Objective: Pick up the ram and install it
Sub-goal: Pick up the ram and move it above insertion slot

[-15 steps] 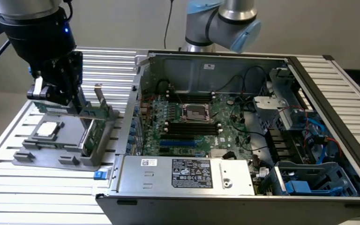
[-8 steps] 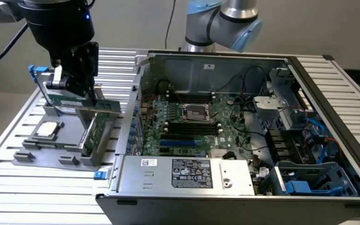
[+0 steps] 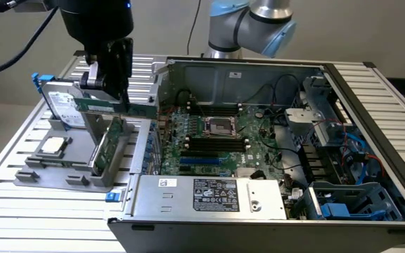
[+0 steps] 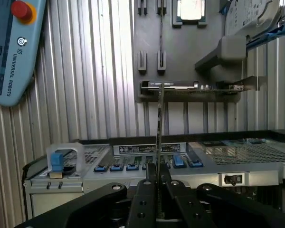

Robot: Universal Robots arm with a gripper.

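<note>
Nearest the wrist camera, the black gripper has its fingers pressed in on the ram. The stick is seen edge-on there, as a thin line running away from the fingers.

In the exterior view the gripper pinches the ram along its upper edge. The green stick hangs level in the air, clear of the grey fixture tray below it. It is at the exterior view's left of the open computer case, and one end is near the case's left wall.

On the tray are a square processor chip, a hard drive standing at the far side, and a taller green expansion card standing on edge almost under the ram. A teach pendant lies on the slatted table.

By my judgement the pick is done and the carry to the board is the step in hand, with nothing installed yet. The black memory slots lie on the motherboard, just near of the processor socket, well to the exterior view's right of the stick.

Seating it would call for clearing the case wall, keeping the contact edge down, and lining the stick up along one slot. The push would have to be straight, since a tilted entry could jam it.
</note>
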